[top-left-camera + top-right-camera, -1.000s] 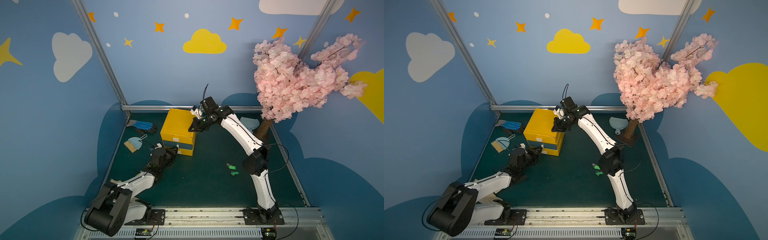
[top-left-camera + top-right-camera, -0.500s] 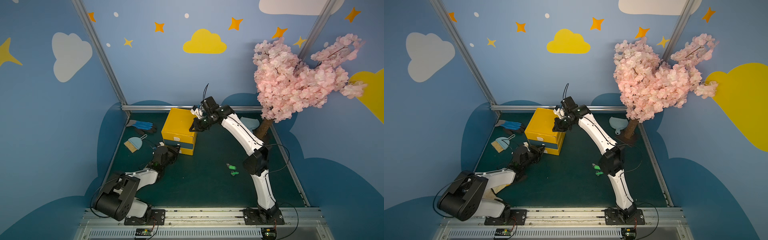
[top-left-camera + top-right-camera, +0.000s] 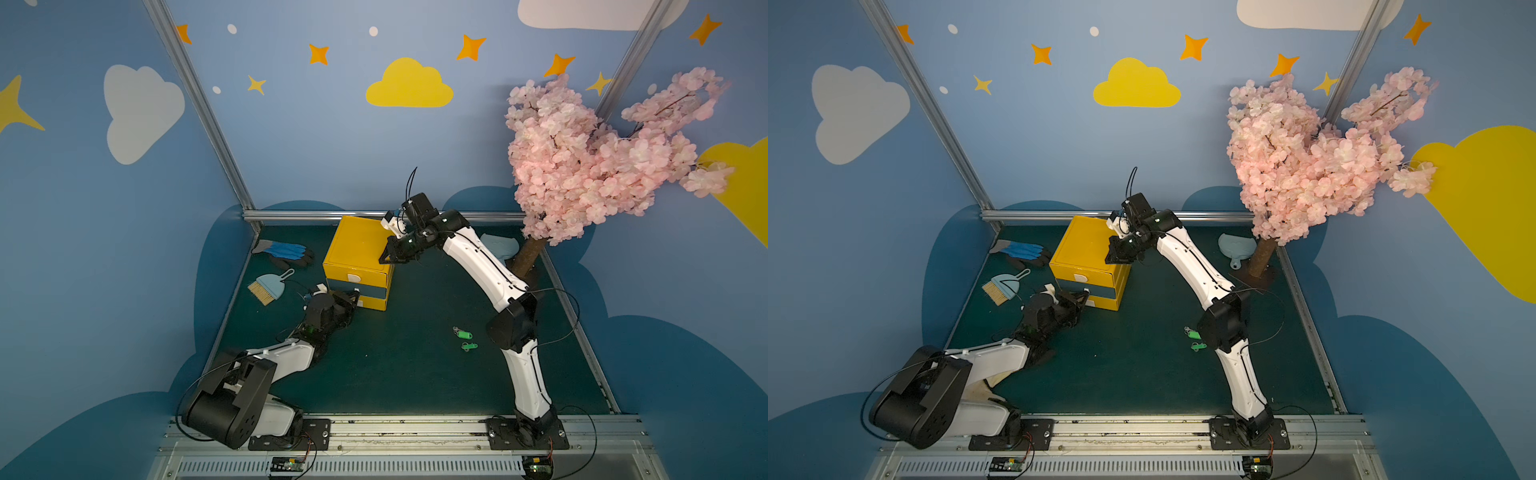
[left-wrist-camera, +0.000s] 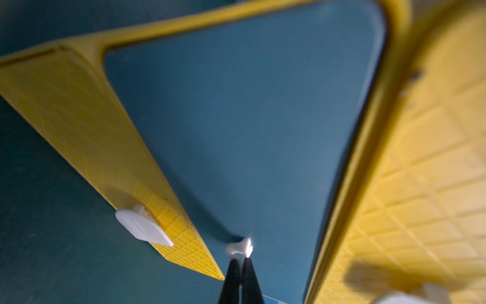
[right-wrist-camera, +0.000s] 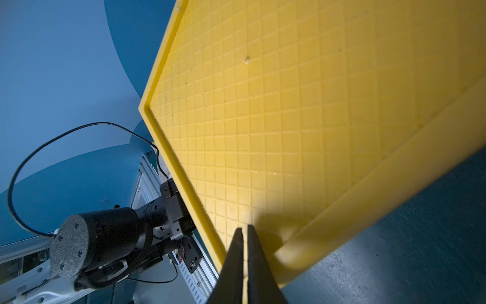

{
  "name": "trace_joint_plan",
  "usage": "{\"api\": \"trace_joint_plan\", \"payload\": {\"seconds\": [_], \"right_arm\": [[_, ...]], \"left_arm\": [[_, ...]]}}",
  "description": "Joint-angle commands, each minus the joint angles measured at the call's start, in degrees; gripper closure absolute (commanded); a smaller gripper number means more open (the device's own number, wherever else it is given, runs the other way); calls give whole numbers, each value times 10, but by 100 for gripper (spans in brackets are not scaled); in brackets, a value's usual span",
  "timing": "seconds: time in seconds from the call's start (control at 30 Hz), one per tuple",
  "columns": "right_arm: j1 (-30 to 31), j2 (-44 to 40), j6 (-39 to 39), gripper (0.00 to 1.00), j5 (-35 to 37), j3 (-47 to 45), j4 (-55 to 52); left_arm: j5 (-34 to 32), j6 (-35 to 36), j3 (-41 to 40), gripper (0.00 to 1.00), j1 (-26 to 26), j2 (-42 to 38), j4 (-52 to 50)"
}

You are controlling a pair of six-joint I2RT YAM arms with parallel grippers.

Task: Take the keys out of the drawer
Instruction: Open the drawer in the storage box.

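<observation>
Left tool (image 4: 240, 259) is low at the front of the yellow cabinet (image 3: 357, 245). Its jaws are pinched together on nothing, the tips just at the small white handle (image 4: 240, 247) of the blue drawer (image 4: 249, 118). That is the middle one of three. In both top views the left tool (image 3: 353, 297) sits right against that drawer front, with the arm stretched low over the counter (image 3: 395, 374).

The blue drawer looks about flush with the cabinet face. Its inside isn't visible from any camera.

Right tool (image 5: 243, 230) has its jaws together with only a thin slit between them and nothing held. The tips rest on the gridded top of the cabinet near its front right corner. It shows there in both top views (image 3: 384, 259), with the arm arching over from the right side.

Keys: two green-tagged ones (image 3: 462, 333) (image 3: 468, 345) lie on the counter, out of the drawer. They are close together, just beside the right arm's elbow and well apart from the cabinet. Same pair in a top view (image 3: 1191, 332). I can't see any other keys.

The lower yellow drawer's white handle (image 4: 143, 229) is visible beside the blue front and neither tool touches it.

Other items on the counter:
- blue glove (image 3: 286, 251), left of the cabinet near the back
- small brush (image 3: 266, 286), in front of the glove
- pale blue dustpan (image 3: 1236, 247), by the trunk of the pink blossom tree (image 3: 582, 166) in the back right corner
</observation>
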Motion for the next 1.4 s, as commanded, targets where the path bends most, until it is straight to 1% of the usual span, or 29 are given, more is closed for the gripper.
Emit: {"api": "trace_joint_plan", "payload": {"seconds": [0.0, 0.1, 0.3, 0.4, 0.5, 0.7, 0.93, 1.17, 1.37], "right_arm": [[-6, 13, 18, 89, 17, -8, -78], [-5, 21, 27, 89, 19, 6, -71], [-3, 32, 32, 89, 30, 29, -67], [-3, 34, 30, 89, 35, 29, -65], [-3, 35, 25, 89, 39, 29, -66], [-3, 35, 18, 89, 47, 28, -69], [-2, 34, 14, 89, 48, 28, -71], [-1, 29, 6, 89, 58, 28, -74], [0, 26, 5, 88, 65, 30, -73]], "left_arm": [[11, -12, -15, 97, 0, -51, -67], [28, 2, -18, 97, -1, -115, -170], [20, 17, -41, 97, -3, -281, -370], [25, 10, -63, 97, -3, -347, -431], [40, -1, -83, 97, -4, -388, -457], [67, -1, -86, 97, -5, -416, -494], [83, -10, -87, 97, -10, -436, -515], [85, -17, -83, 97, -9, -465, -547], [90, -21, -82, 97, -10, -475, -563]]}}
